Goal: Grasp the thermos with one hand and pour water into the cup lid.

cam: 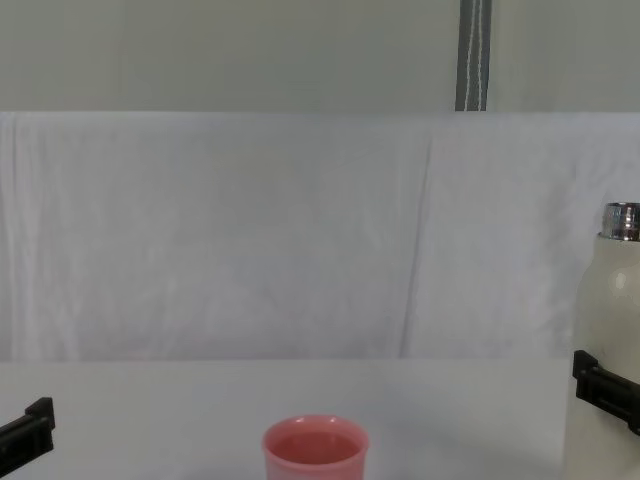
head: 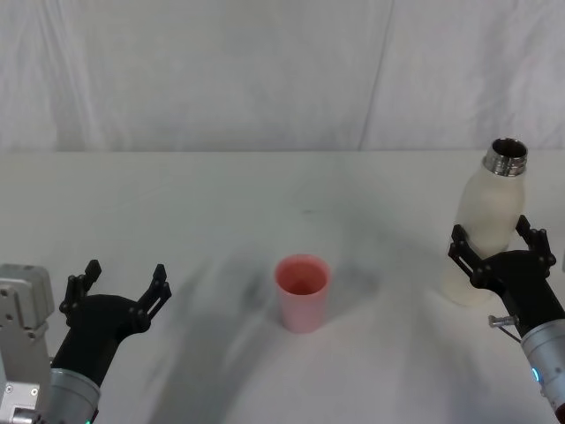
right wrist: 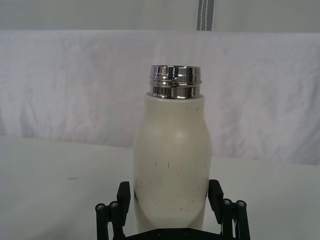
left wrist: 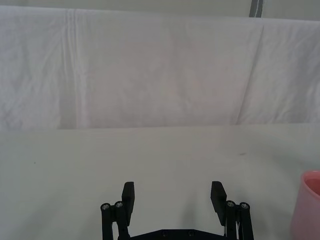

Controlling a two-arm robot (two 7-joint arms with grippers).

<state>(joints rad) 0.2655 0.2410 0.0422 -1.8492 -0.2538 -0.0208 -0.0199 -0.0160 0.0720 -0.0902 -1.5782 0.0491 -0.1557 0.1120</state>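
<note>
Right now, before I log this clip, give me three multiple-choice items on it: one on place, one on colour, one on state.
1. Where does the thermos stand relative to the cup lid?
A. On the robot's right
B. On the robot's left
C. Inside it

2. What colour is the cup lid?
A. Blue
B. Pink
C. Green

3. How does the right gripper sit?
A. Fingers on either side of the thermos body
B. Holding the cup lid
C. Resting flat on the table

Answers: 1 A, the head view shows it at the right. 2 B, its walls are pink. 3 A, the right wrist view shows fingers flanking the upright bottle.
</note>
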